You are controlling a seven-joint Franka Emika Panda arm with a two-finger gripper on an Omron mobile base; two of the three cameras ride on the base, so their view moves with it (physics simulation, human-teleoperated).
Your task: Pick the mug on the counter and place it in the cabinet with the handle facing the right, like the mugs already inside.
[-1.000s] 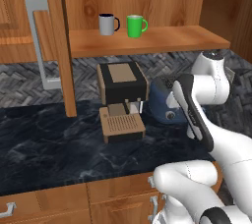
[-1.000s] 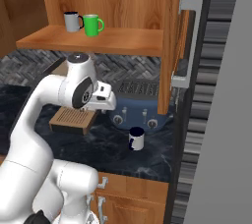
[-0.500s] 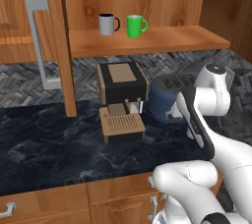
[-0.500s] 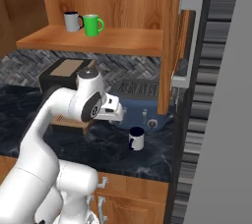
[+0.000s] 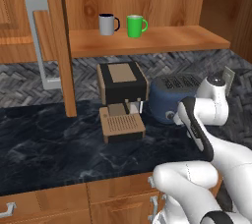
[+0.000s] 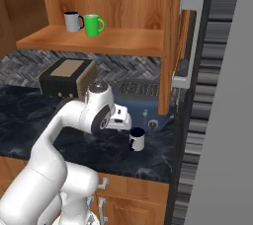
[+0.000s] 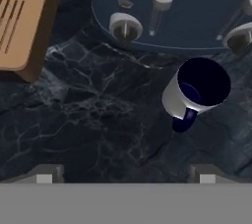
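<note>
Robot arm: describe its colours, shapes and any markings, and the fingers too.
The arm is glossy white, built of rounded, tube-like links with dark grey bands and discs at the joints. No cables or markings show. The gripper has two small fingers, blocky with pale grey tips.

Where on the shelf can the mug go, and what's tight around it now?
The cabinet shelf lies bare right of the green mug, out to its end. The mug on the counter stands just before the blue toaster; bare marble lies left of it toward the coffee machine.
</note>
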